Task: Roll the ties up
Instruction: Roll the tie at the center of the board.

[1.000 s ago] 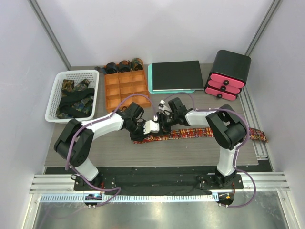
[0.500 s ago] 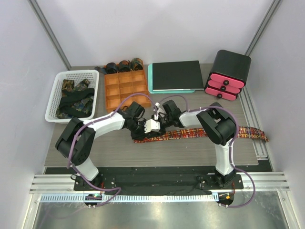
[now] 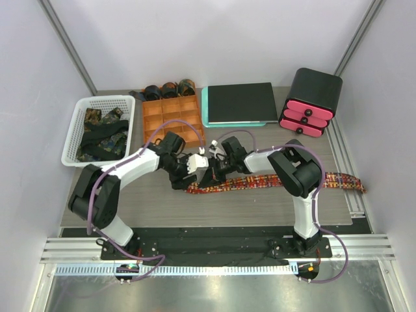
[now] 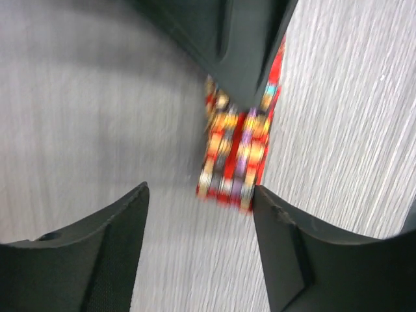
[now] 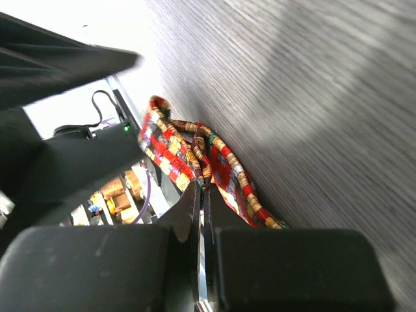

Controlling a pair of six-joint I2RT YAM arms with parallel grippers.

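Note:
The red-orange checked tie (image 3: 279, 180) lies flat along the table, from its left end near the middle to the right edge. My right gripper (image 3: 214, 171) is shut on a folded bit of the tie near its left end; the right wrist view shows the fabric (image 5: 185, 146) pinched at the fingertips (image 5: 205, 188). My left gripper (image 3: 194, 162) is open, just left of the right one. In the left wrist view the tie's end (image 4: 234, 162) lies between and just beyond my open fingers (image 4: 198, 195), untouched. Dark rolled ties (image 3: 168, 90) sit in the back compartments of the orange tray.
A white basket (image 3: 75, 140) of dark patterned ties stands at the back left. The orange compartment tray (image 3: 170, 120) is beside it. A black notebook on a teal pad (image 3: 237, 103) and a black box with pink drawers (image 3: 311, 103) stand at the back right.
My left gripper has drawn back to the left, away from the tie's end. My right gripper has shifted left, and the tie's left end has moved a little right.

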